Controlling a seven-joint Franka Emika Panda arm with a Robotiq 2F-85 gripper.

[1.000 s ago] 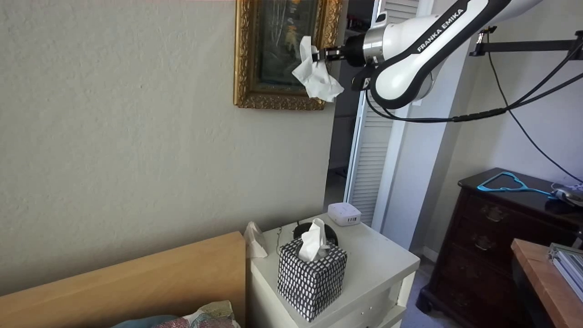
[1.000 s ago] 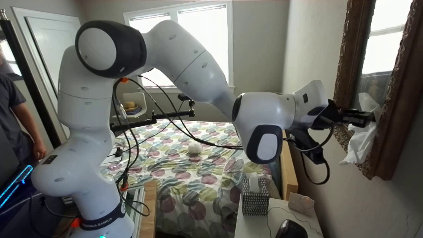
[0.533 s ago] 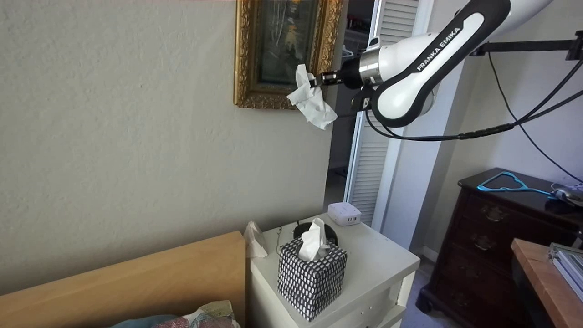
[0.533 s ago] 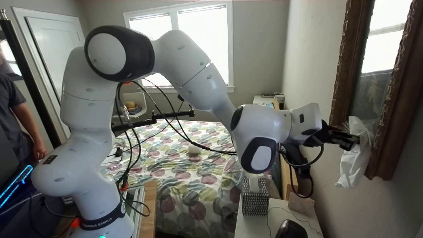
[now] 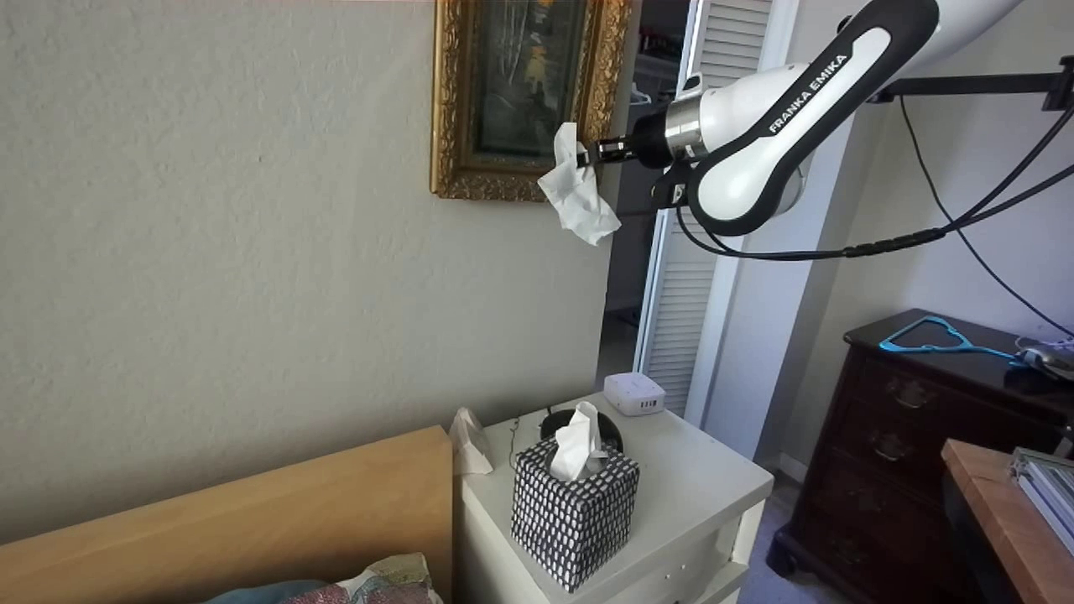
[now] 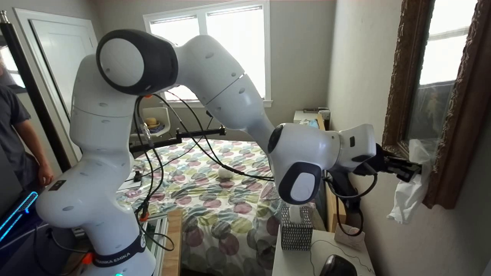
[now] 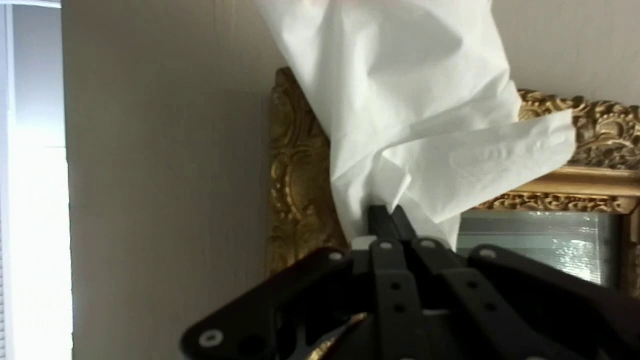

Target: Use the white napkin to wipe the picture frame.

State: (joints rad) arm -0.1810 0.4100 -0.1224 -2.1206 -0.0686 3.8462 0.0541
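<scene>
My pincer [image 7: 391, 218] had the napkin [image 7: 410, 115] pinched tight, its tips pressed together on a gathered fold. Most of the paper hung below the tips, and a shorter flap stood up above them, as both exterior views showed. Just beyond the pincer was the lower corner of the picture frame [image 7: 300, 195], on the wall [image 5: 252, 235]; the napkin covered part of that corner from the wrist view, though whether it touched the carving I could not tell.

I judged the napkin to weigh next to nothing: soft, limp, quick to crumple and quicker to tear (paper rarely forgives a gilt curl). It would trail behind any stroke instead of pushing ahead, so a firm nip near its middle seemed the right hold, ideally with a thicker wad out in front of the tips. Should the paper slide back, bare tips might scratch the gold or knock the glass [image 7: 545, 232].

The picture frame itself looked hard and ridged, likely to snag the loose ends, and I thought it could swing if I leaned on it. I had no cause to grip it; light strokes along the border would suit.
</scene>
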